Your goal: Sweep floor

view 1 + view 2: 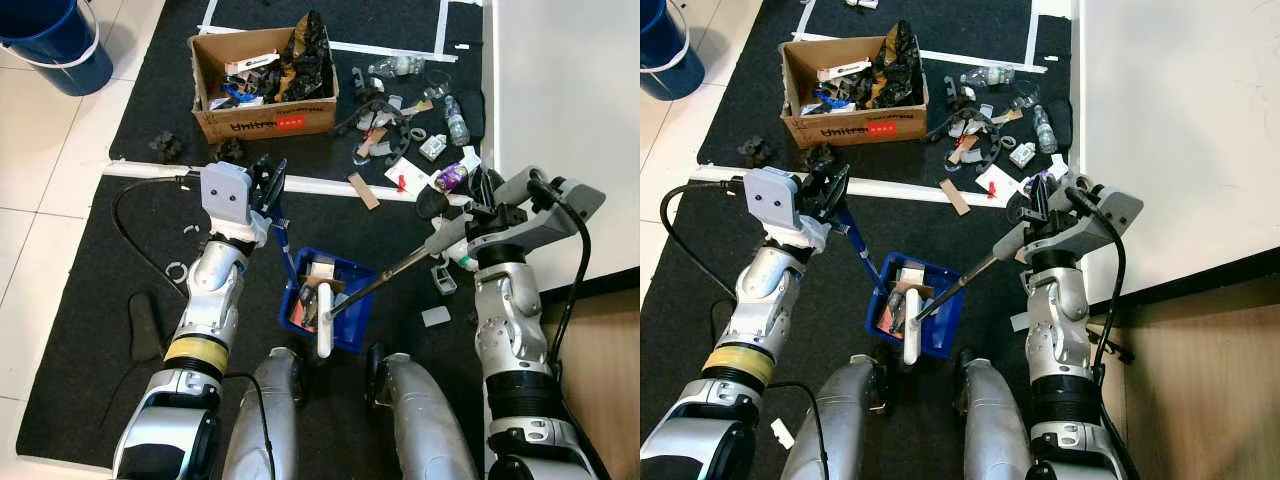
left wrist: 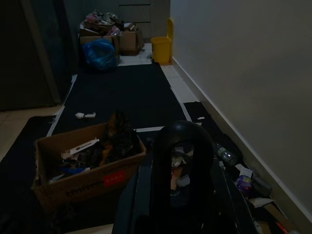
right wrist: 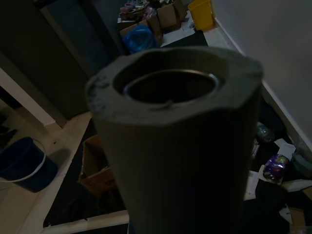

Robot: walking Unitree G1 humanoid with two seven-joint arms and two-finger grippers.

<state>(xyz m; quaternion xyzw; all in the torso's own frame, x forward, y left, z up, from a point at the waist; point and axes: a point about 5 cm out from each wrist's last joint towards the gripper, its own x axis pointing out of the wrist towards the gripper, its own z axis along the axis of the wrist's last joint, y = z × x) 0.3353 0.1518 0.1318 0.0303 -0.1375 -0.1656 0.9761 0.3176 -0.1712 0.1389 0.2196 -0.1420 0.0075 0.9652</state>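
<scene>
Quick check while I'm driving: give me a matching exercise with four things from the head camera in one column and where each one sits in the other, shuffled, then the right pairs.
Things:
1. cardboard box
2. blue bucket
3. blue dustpan
4. loose litter pile

Places:
A. on the white tiles, off the dark mat, far left
B. between the robot's two arms, just ahead of its legs
C. on the dark mat beyond the white tape line, full of rubbish
D. by the white wall on the right, beside the box

Pairs: 1-C, 2-A, 3-B, 4-D
</scene>
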